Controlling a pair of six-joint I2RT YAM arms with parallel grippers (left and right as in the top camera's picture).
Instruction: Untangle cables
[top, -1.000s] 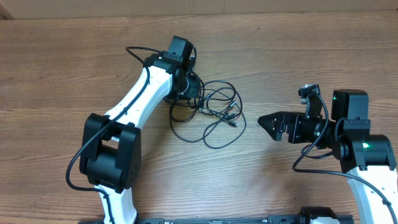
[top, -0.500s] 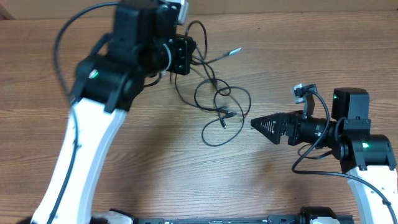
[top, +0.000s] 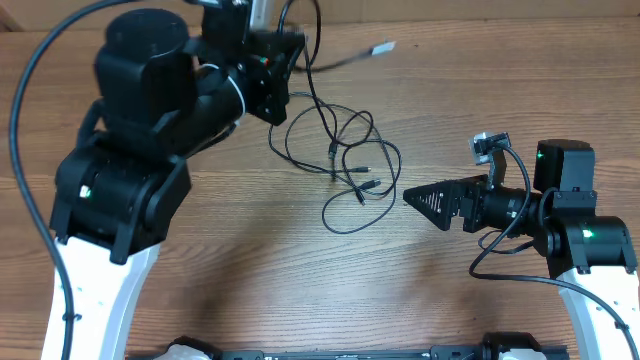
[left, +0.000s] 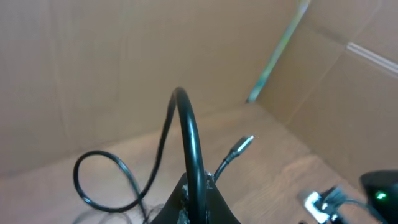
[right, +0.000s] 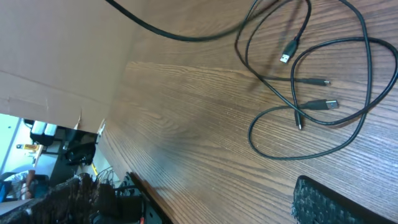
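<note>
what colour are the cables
The cables are black; the right wrist view shows them best.

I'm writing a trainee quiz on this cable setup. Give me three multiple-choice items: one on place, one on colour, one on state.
1. The cables loop: A ahead of the right tool; B behind it; C beneath it.
2. The cables are: A white; B black; C red.
3. The left tool is: A open, empty; B shut on a cable; C out of sight.

Answers: A, the overhead view shows the open right tool pointing at the loops; B, every strand is black; B, the left wrist view shows a cable pinched at its tips.
</note>
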